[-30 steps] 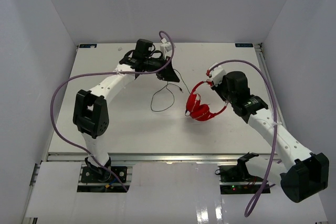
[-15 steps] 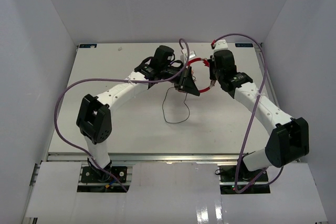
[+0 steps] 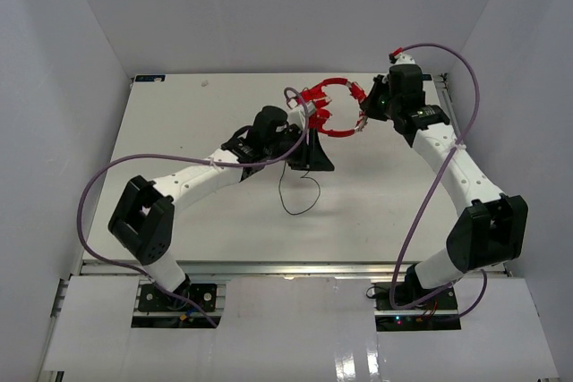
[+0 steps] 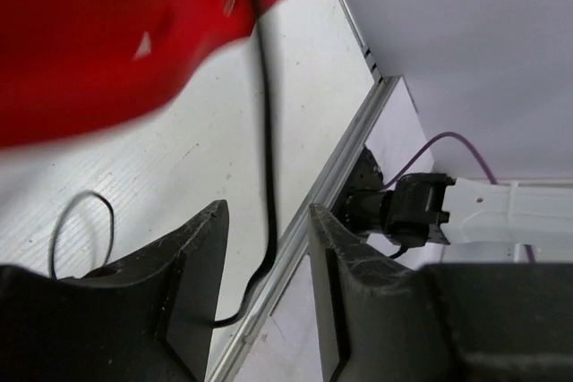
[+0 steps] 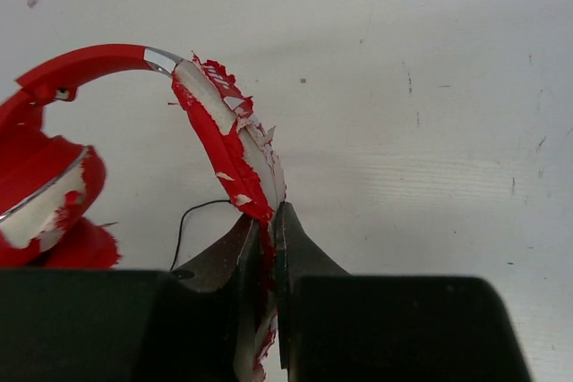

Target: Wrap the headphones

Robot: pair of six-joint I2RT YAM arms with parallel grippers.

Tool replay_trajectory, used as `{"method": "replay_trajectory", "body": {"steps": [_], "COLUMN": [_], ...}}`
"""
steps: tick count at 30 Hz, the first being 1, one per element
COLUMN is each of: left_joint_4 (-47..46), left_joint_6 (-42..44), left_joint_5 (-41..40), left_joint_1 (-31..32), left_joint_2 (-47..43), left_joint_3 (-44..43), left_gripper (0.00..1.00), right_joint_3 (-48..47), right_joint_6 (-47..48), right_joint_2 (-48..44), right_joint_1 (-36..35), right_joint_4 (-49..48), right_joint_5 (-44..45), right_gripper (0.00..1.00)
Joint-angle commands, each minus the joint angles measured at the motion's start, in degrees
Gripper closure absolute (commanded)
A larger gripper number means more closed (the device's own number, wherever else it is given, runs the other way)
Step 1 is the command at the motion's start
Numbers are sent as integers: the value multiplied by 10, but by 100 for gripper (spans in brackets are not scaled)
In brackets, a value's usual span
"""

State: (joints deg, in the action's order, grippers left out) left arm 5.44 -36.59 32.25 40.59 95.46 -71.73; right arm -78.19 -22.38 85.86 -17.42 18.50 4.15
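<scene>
You are pinching the headband of the headphones (image 3: 333,106) in your right gripper (image 5: 266,248) over the table's (image 3: 179,114) far middle, while your left gripper (image 4: 267,221), jaws spread, is sitting just beneath them with the black cable (image 4: 266,131) hanging lengthwise between its fingers (image 4: 192,248).

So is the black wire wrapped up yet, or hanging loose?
Loose. The cable hangs from the headphones and loops freely on the table.
</scene>
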Motion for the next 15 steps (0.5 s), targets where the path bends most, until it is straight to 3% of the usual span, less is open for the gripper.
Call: {"method": "replay_trajectory", "body": {"steps": [1,5,10,14,15], "left_joint_4": [-172,-347,-528,-560,-570], "left_joint_6": [107,180,230,236,232], "left_joint_5": [-112,-141,-206,-217,-213], "left_joint_1": [49,76,85,82,79], "left_joint_2": [-110,-126,-79,-14,0], "left_joint_3": [115,223,312,299,299], "left_gripper": [41,34,33,37,44], "right_joint_3": [-69,-72,-57,-33,-28], "right_joint_6": [-89,-114,-154,-170,-165], "right_joint_2": [-18,-33,-53,-75,-78], "right_joint_1": [35,49,74,113,124], "right_joint_4": [-34,-33,-40,-82,-99], "right_joint_5": [-122,-181,-280,-402,-454], "right_gripper": [92,92,92,92,92]}}
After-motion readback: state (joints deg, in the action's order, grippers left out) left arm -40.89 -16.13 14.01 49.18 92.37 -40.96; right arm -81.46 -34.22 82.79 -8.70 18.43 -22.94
